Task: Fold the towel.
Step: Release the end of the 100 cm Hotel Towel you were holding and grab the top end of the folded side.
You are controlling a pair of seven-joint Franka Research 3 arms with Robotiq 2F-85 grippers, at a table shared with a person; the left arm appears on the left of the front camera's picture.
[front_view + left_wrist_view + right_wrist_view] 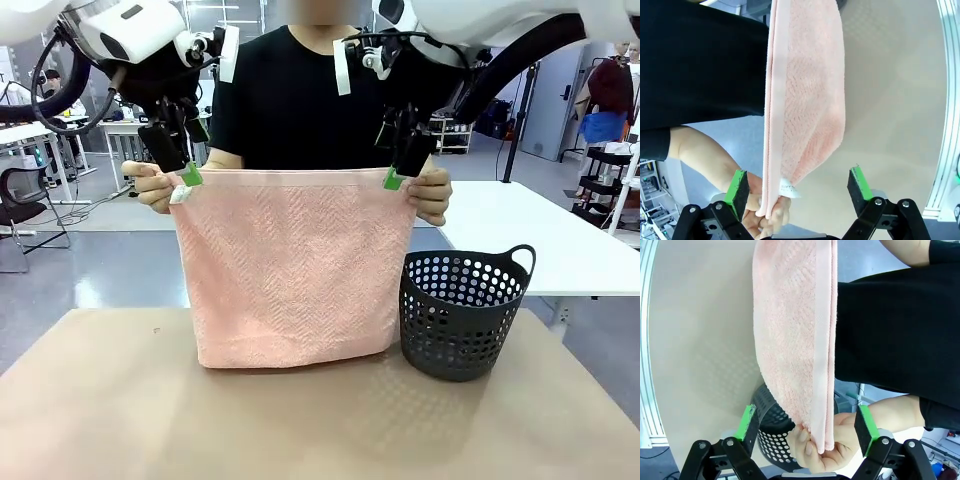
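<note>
L tool point(797, 185) + R tool point(805, 424): both up high, jaws wide apart, fingers down.

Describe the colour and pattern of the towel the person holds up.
Pale salmon pink towel, herringbone weave with a plain edge band; clearest in the front view.

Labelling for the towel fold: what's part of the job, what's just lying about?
Job: towel, held up by the person's hands; left gripper and right gripper, both open at its top corners; tan table.
Lying about: dark basket beside the towel; white table behind.
</note>
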